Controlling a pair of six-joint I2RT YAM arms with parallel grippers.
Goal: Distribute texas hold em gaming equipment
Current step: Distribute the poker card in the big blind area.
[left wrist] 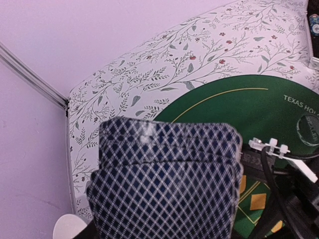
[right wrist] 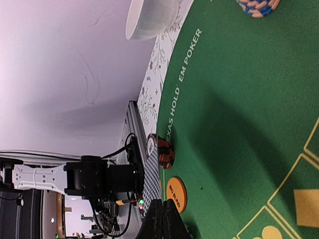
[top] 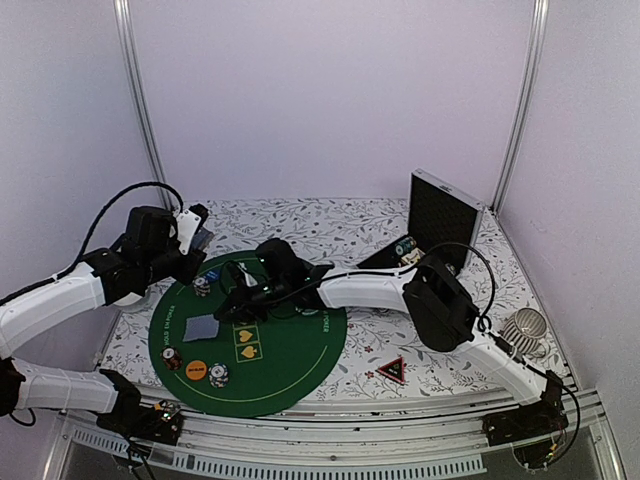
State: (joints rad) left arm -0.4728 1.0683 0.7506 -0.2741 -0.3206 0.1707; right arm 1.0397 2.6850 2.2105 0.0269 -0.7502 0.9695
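My left gripper (top: 195, 235) hovers over the back left of the green mat (top: 290, 370), shut on a fanned deck of grey-blue-backed playing cards (left wrist: 167, 184). The deck hides its fingers in the left wrist view. My right gripper (top: 228, 312) reaches across the mat, its fingers (right wrist: 172, 221) pressed together on the edge of one playing card (top: 201, 328) just above the felt. On the mat sit a blue-white chip stack (top: 202, 285), a red-black stack (top: 172, 357), an orange disc (top: 196, 368), a white-black stack (top: 218, 375) and a clear disc (left wrist: 309, 130). The red-black triangle token (top: 391, 369) lies off the mat, to its right.
An open black case (top: 441, 217) holding more chips (top: 405, 247) stands at the back right. A white ribbed cup (top: 523, 331) sits at the right, beside the right arm. A white round object (right wrist: 152, 17) lies off the mat's left edge.
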